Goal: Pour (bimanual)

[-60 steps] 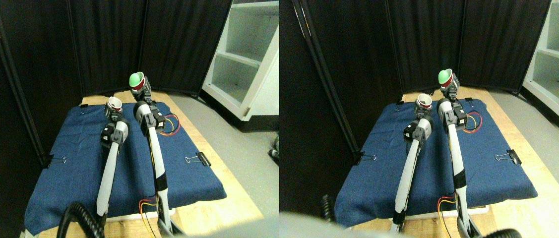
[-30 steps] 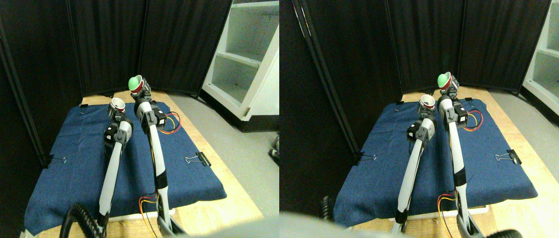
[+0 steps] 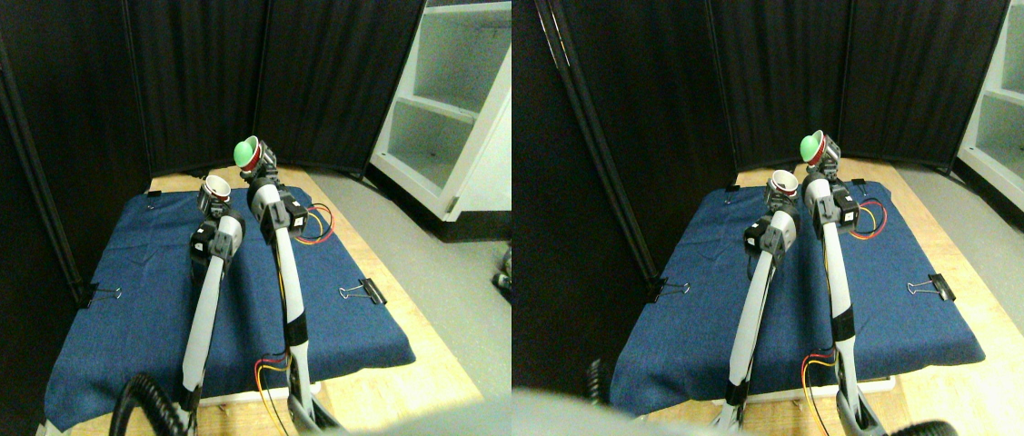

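Black curtains (image 3: 193, 73) close off the back of the scene, and we see white shelving (image 3: 452, 100) at the upper right of the frame. Below them lies a blue cloth (image 3: 148, 291) spread over a wooden board (image 3: 402, 391), pinned by a binder clip (image 3: 364, 291) at its right edge and another clip (image 3: 103, 293) at its left edge. We've got both pale limbs reaching up from the bottom centre. At centre frame the left gripper (image 3: 214, 207) is clasped around a white cup (image 3: 215, 188), which stands roughly upright with a red-brown inside showing, raised above the cloth. Just to its right and higher in the frame, the right gripper (image 3: 259, 168) is clenched on a red cup (image 3: 248, 153) with something green at its mouth, tilted toward the left of the frame, over toward the white cup. The two cups are near each other but apart. Red and yellow wires (image 3: 316, 227) loop beside the right limb.
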You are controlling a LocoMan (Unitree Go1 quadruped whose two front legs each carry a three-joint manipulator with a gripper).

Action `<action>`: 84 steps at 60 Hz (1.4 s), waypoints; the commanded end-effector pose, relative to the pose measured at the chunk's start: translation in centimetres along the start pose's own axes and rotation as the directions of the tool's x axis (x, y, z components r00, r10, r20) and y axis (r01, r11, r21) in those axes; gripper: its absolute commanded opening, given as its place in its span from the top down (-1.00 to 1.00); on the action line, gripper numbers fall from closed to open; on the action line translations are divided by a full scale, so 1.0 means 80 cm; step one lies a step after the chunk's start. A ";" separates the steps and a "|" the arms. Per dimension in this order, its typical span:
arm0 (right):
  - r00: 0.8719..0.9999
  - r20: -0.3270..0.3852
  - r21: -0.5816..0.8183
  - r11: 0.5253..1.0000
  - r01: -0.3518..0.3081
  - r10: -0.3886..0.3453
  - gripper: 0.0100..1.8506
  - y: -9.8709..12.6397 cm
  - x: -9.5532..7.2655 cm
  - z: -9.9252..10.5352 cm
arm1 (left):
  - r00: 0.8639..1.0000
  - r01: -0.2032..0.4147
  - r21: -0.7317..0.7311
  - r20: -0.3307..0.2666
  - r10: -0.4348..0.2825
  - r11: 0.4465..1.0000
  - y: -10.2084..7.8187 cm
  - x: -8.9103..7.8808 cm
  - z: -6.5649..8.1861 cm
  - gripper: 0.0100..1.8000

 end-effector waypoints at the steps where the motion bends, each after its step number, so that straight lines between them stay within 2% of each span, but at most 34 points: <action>1: 0.998 -0.005 -0.016 0.998 -0.058 0.058 0.65 0.011 -0.004 0.006 | 0.999 0.040 -0.028 0.009 -0.040 0.999 -0.009 -0.002 0.003 0.64; 12: 0.996 -0.034 -0.089 0.992 -0.088 0.086 0.65 0.015 -0.006 0.006 | 0.999 0.040 -0.051 -0.003 -0.041 0.998 -0.008 -0.002 0.003 0.64; 29: 0.995 -0.025 -0.164 0.981 -0.101 0.099 0.65 0.023 -0.006 0.007 | 0.999 0.033 -0.044 0.011 -0.033 0.998 -0.007 -0.003 0.003 0.64; 32: 0.991 -0.048 -0.205 0.969 -0.134 0.127 0.65 0.025 -0.005 0.006 | 0.999 0.033 -0.053 0.011 -0.032 0.998 -0.006 -0.003 0.003 0.64; 36: 0.991 -0.056 -0.197 0.971 -0.132 0.123 0.65 0.026 -0.004 0.005 | 0.999 0.036 -0.049 0.009 -0.036 0.998 -0.006 -0.003 0.004 0.64; 37: 0.994 -0.056 -0.194 0.976 -0.102 0.093 0.65 0.026 -0.005 0.005 | 0.999 0.037 -0.053 0.008 -0.037 0.998 -0.005 -0.002 0.005 0.64; 38: 0.994 -0.057 -0.195 0.976 -0.101 0.092 0.65 0.026 -0.005 0.004 | 0.999 0.037 -0.056 0.007 -0.037 0.998 -0.005 -0.002 0.005 0.64; 40: 0.990 -0.066 -0.207 0.969 -0.139 0.128 0.65 0.026 -0.005 0.004 | 0.999 0.035 -0.064 0.008 -0.035 0.997 -0.005 -0.002 0.006 0.64; 46: 0.989 -0.077 -0.224 0.965 -0.137 0.123 0.65 0.025 -0.003 0.001 | 0.999 0.037 -0.052 0.008 -0.037 0.998 -0.006 -0.003 0.006 0.64; 53: 0.981 -0.109 -0.243 0.953 -0.181 0.159 0.65 0.024 0.001 -0.002 | 0.999 0.038 -0.048 0.006 -0.038 0.998 -0.006 -0.002 0.006 0.64; 58: 0.982 -0.114 -0.249 0.953 -0.173 0.148 0.65 0.026 0.002 -0.005 | 0.999 0.036 -0.055 0.009 -0.035 0.998 -0.005 0.000 0.009 0.64; 64: 0.977 -0.132 -0.256 0.947 -0.195 0.166 0.65 0.025 0.005 -0.008 | 0.999 0.041 -0.060 0.000 -0.041 0.997 -0.005 0.003 0.010 0.64; 74: 0.979 -0.155 -0.266 0.948 -0.172 0.134 0.65 0.025 0.007 -0.012 | 0.999 0.039 -0.048 0.007 -0.039 0.998 -0.007 0.005 0.009 0.64; 84: 0.973 -0.160 -0.286 0.936 -0.205 0.165 0.65 0.025 0.010 -0.012 | 0.999 0.041 -0.045 0.001 -0.041 0.998 -0.009 0.007 0.009 0.64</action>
